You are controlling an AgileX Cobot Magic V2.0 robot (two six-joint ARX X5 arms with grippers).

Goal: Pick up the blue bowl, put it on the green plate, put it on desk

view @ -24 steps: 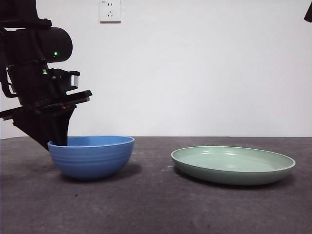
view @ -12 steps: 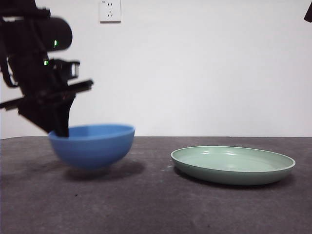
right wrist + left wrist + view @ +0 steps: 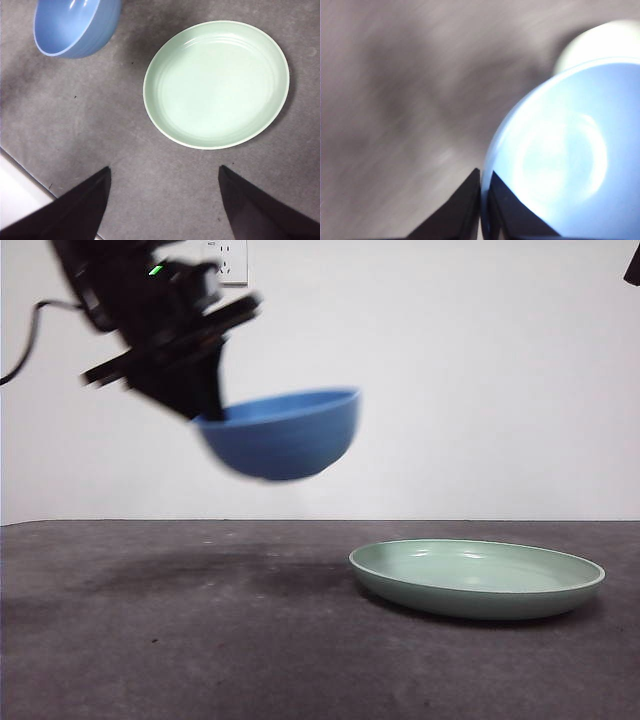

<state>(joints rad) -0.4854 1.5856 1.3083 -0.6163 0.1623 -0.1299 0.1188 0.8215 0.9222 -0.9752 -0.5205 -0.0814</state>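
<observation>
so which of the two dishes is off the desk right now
The blue bowl. The left gripper pinches its rim and holds it in the air, while the green plate sits flat on the desk.

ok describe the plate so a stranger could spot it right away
Start at the dark desk below the white wall. The plate lies flat on it, empty. It is pale green, wide and shallow, unlike the deeper blue bowl that the left tool holds in the air.
</observation>
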